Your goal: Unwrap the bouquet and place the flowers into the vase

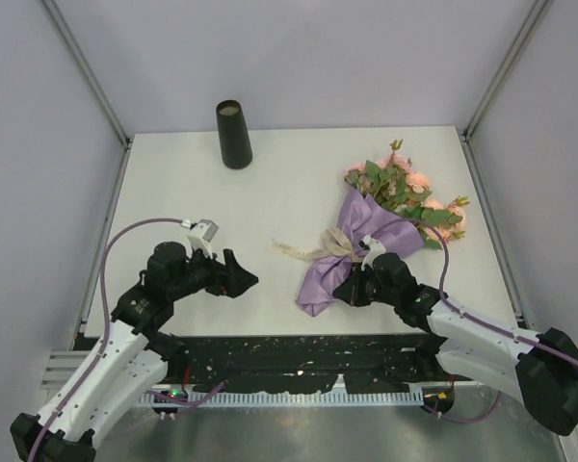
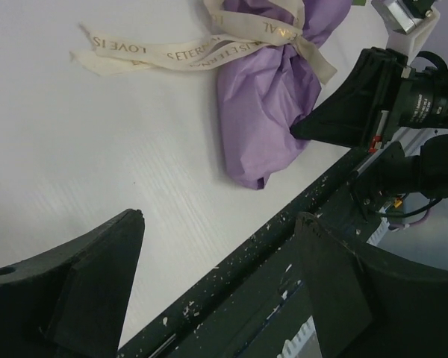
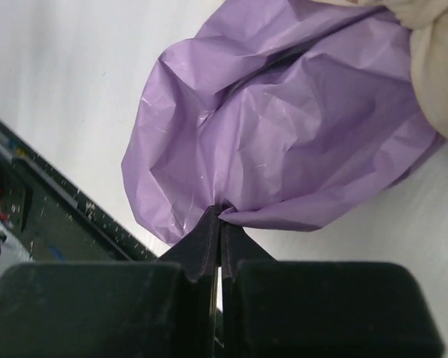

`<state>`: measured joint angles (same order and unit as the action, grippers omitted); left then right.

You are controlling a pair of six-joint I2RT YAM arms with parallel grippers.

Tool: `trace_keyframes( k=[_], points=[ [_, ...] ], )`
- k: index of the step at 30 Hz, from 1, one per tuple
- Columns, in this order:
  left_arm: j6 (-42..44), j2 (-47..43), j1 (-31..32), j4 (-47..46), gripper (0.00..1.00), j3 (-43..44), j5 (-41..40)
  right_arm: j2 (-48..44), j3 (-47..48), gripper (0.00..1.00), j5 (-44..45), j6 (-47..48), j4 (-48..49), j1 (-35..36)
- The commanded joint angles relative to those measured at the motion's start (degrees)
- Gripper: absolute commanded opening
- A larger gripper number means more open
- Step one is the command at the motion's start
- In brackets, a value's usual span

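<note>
The bouquet (image 1: pixel 366 231) lies on the table right of centre, peach-pink flowers (image 1: pixel 405 192) pointing to the far right. Its purple paper (image 3: pixel 284 119) is bunched at the near end and tied with cream ribbon (image 2: pixel 179 48) trailing left. My right gripper (image 3: pixel 221 212) is shut on a fold of that purple paper at the bouquet's near end (image 1: pixel 339 287). My left gripper (image 2: pixel 220 224) is open and empty, hovering over the table's near edge, left of the bouquet (image 1: pixel 243 274). The black vase (image 1: pixel 234 135) stands upright at the far side of the table.
The table's dark front rail (image 2: pixel 284 239) runs below both grippers. Metal frame posts (image 1: pixel 87 77) and pale walls enclose the white table (image 1: pixel 173 202) on the left, right and back.
</note>
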<state>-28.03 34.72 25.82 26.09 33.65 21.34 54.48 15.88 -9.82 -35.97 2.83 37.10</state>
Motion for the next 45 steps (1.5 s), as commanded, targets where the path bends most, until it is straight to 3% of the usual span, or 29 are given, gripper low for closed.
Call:
trace_keyframes(
  k=[1, 3, 5, 9, 17, 21, 26, 29, 33, 36, 44, 45],
  points=[
    [-7.5, 1.0, 2.6, -16.5, 0.86, -7.9, 0.7, -4.6, 1.2, 0.05, -7.2, 3.4, -0.2, 3.3],
    [-8.6, 3.3, 4.2, -21.7, 0.86, -11.5, 0.6, -7.6, 0.6, 0.06, -7.5, 2.7, -1.1, 3.9],
    [-10.2, 5.8, 6.1, -27.3, 0.86, -14.3, -0.1, -10.3, 0.6, 0.30, -7.0, 2.2, -4.4, 4.0],
    [-12.0, 11.8, 10.8, -37.5, 0.87, -15.7, -2.4, -16.4, 3.4, 0.42, -2.3, 2.1, -12.9, 3.9],
    [-12.9, 30.5, 17.4, -53.1, 0.86, -13.8, -4.9, -23.5, 12.4, 0.42, 15.1, 6.7, -21.3, 3.9],
    [-13.1, 39.5, 20.0, -56.1, 0.79, -11.2, -4.0, -22.6, 13.9, 0.42, 19.8, 9.5, -19.5, 3.9],
    [-13.8, 44.1, 22.3, -60.2, 0.68, -10.9, -4.7, -20.0, 14.4, 0.42, 23.8, 13.6, -16.2, 3.9],
    [-14.2, 44.3, 22.8, -61.8, 0.50, -12.1, -5.3, -15.8, 15.0, 0.42, 23.9, 15.8, -14.7, 3.9],
    [-14.5, 42.0, 22.9, -62.2, 0.15, -14.2, -6.4, -10.7, 15.7, 0.42, 17.9, 18.7, -10.9, 3.9],
    [-14.9, 38.9, 22.9, -61.9, 0.00, -16.2, -7.7, -7.8, 17.2, 0.41, 13.3, 20.9, -7.1, 3.9],
    [-15.0, 33.8, 23.0, -61.1, 0.00, -19.6, -9.7, 8.4, 28.2, 0.44, 4.1, 27.3, -7.6, 4.0],
    [-14.9, 34.2, 23.0, -61.2, 0.12, -19.4, -9.7, 9.8, 29.8, 0.45, 4.4, 28.4, -9.5, 4.0]
  ],
)
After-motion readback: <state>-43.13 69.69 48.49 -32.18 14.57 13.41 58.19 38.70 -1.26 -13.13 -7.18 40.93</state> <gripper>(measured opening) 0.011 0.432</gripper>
